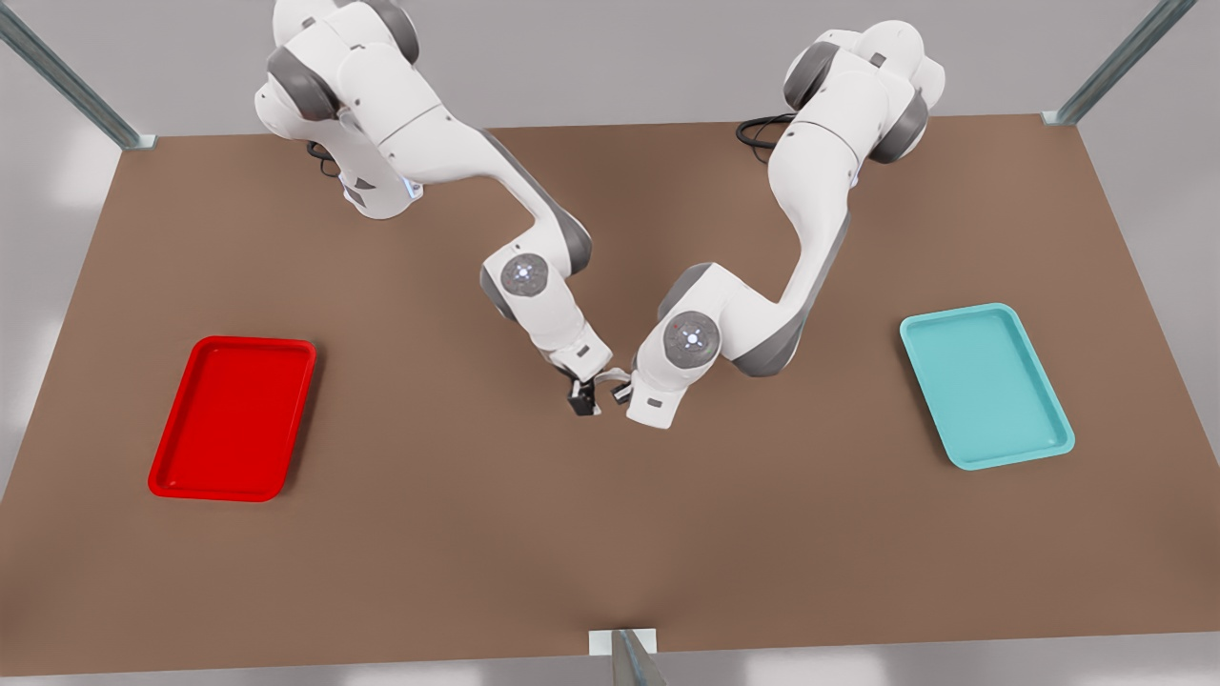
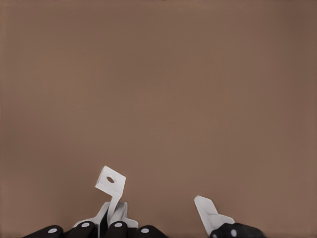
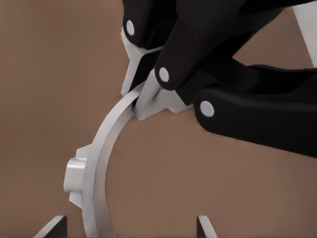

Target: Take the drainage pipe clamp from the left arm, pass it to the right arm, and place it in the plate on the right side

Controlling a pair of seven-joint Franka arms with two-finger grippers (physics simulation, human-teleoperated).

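Brown tabletop all around, grey walls behind it and metal frame posts at the corners. Both arms have their wrists low in the middle of the frame, nearly touching.

The arm reaching in from the upper left of the front view is the right arm. Its right gripper points down just above the table, and in its wrist view the two pale fingertips stand spread wide apart. The white arc of the drainage pipe clamp runs between them, closer to one tip, and I can't see either tip touching it.

The arm coming from the upper right of the front view is the left arm. The left gripper has its black fingers pressed together on the upper end of the clamp, pinching the strip. So the clamp hangs in the air over the centre of the table, held by the left gripper alone. The left wrist view picks out one flared flat end with a small hole in it, tilted against the bare brown surface.

The red plate lies at the left of the front view, well apart from the grippers. A teal tray of like size lies at the right, just as far off. Black cables curl behind the base of the left arm at the top.
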